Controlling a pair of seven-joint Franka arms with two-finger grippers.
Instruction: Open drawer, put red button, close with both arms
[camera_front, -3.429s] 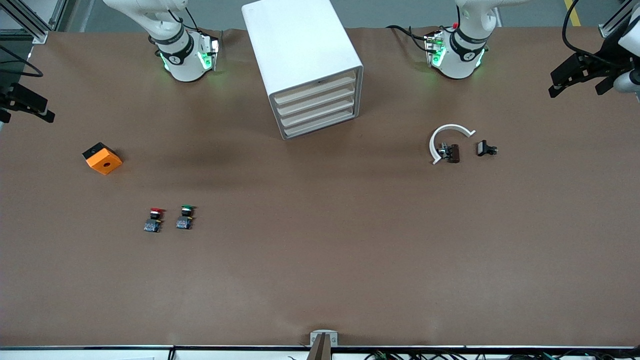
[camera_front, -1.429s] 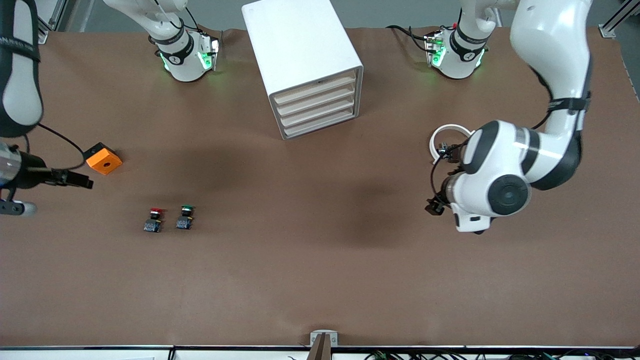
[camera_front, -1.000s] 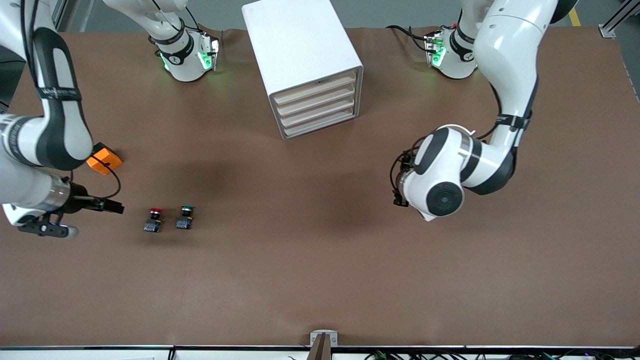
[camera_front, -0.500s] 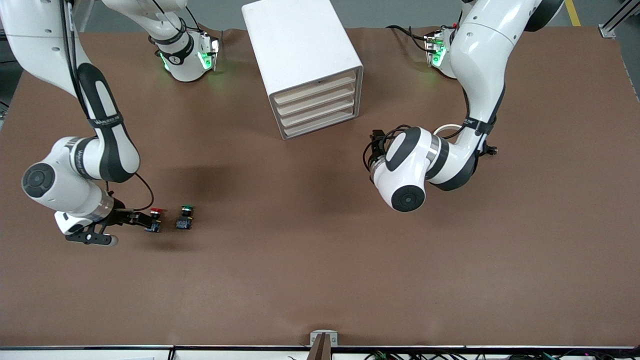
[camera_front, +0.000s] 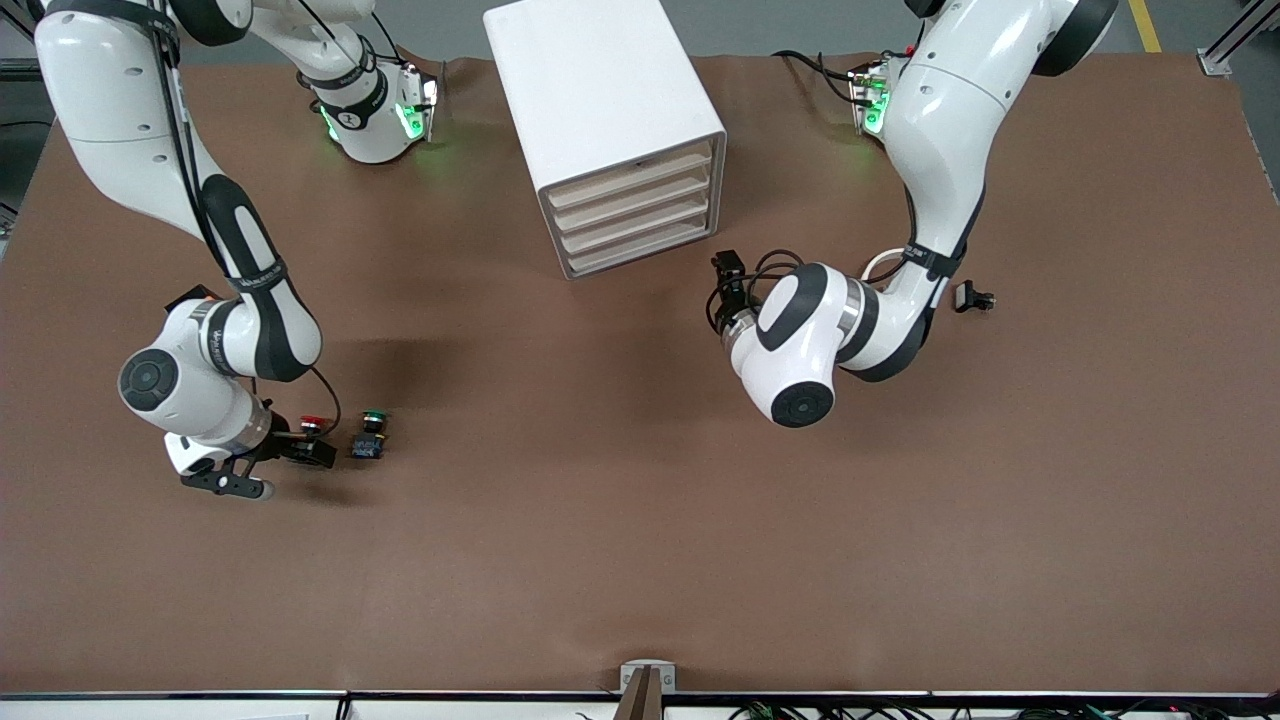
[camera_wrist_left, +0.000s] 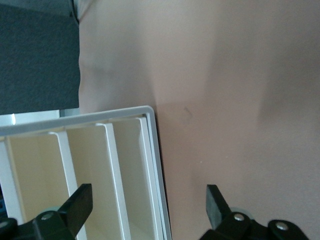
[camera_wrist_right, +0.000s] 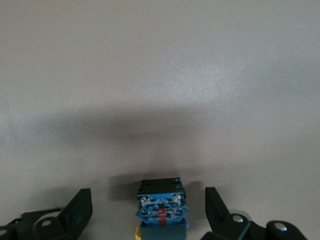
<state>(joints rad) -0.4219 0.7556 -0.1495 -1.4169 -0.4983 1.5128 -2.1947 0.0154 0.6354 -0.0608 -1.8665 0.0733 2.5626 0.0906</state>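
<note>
The right gripper (camera_wrist_right: 145, 212), fingers spread wide, straddles the red button (camera_front: 312, 424) on the counter (camera_front: 640, 520) beside a green-capped twin (camera_front: 372, 420). The left gripper (camera_wrist_left: 147, 212), fingers also open, hangs before the cabinet (camera_front: 600, 100), whose top drawer (camera_front: 632, 167) looks shut. Small, light and hard, the button likely slips easily; its squared blue base (camera_wrist_right: 162, 212) offers the surest hold.

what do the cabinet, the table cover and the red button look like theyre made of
Cabinet: likely plastic, smooth matte white shell with rounded edges; pale beige drawer fronts. Table cover: looks like brown paper or thin mat, dull, slightly rippled at its edge near the arm bases. Red button: apparently molded plastic, red cap, blue base.
</note>
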